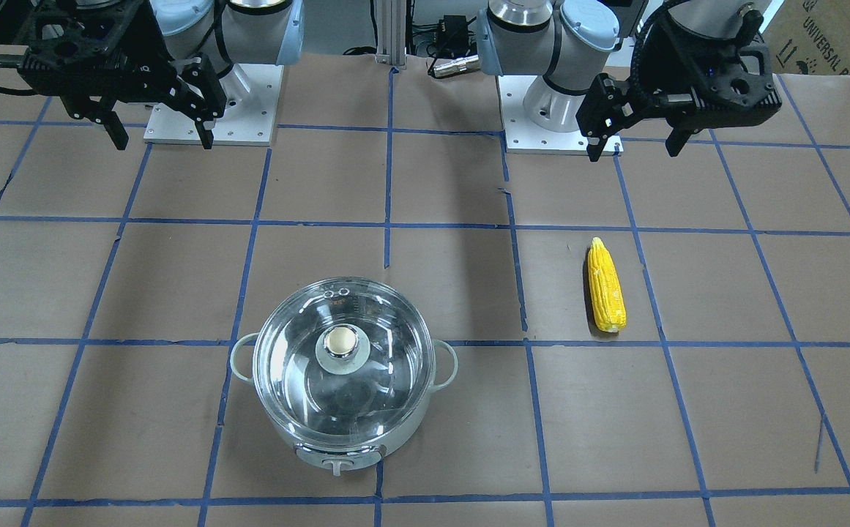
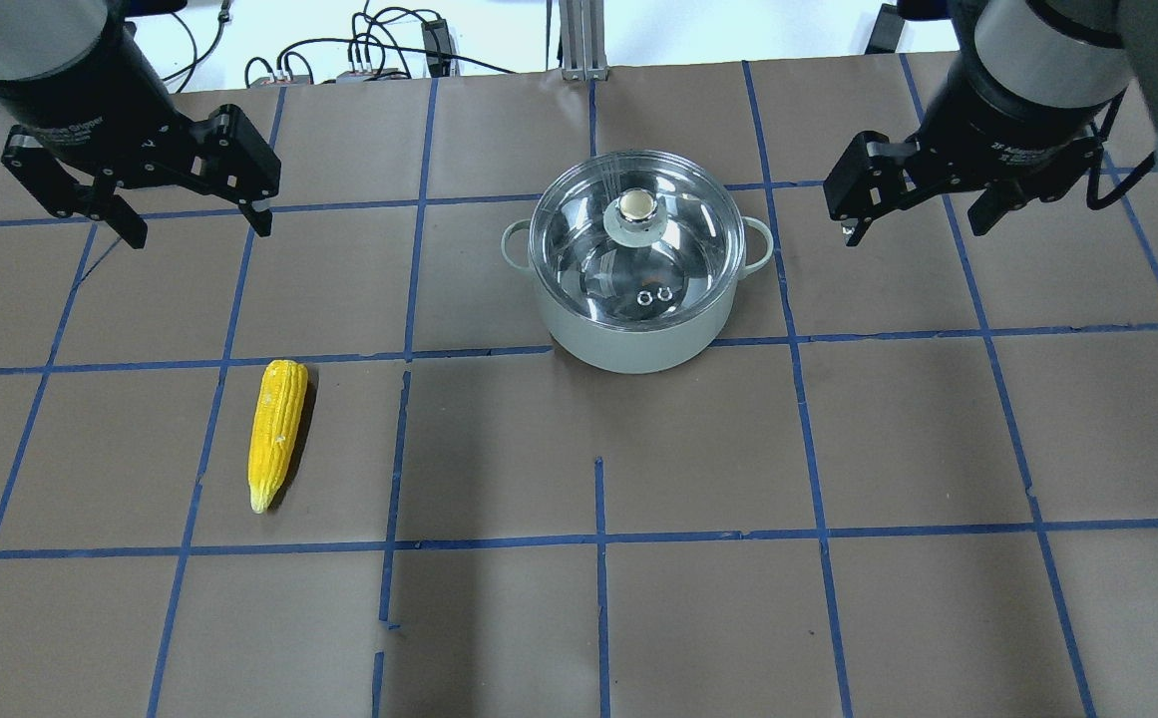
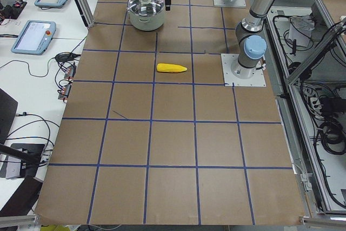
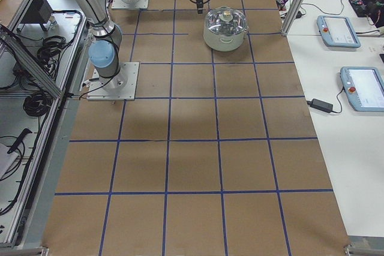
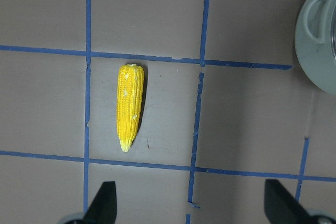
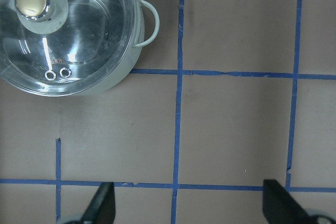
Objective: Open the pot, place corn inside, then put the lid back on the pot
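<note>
The left gripper (image 2: 199, 229) is hanging over the table (image 2: 838, 598) with its jaws spread wide and nothing between them. The right gripper (image 2: 916, 227) is doing the same, empty and released, off to the right side of the pot (image 2: 638, 344).

The pot is standing toward the middle of the table with the lid (image 2: 579, 234) sitting squarely on it. The corn (image 2: 276, 431) is lying flat on the robot's left side, well apart from the pot, its tapered tip pointing back toward the robot.

The lid is looking like the delicate piece. It is glass, smooth and domed, so the rim is offering little to pinch. The knob (image 2: 635, 207) at its centre is likely the right place to close on, with a straight lift to keep it from tipping.

The corn is probably light and stiff, and its bumpy kernels are giving some grip. Being round, it is liable to roll, so closing across its thick middle seems safest.
</note>
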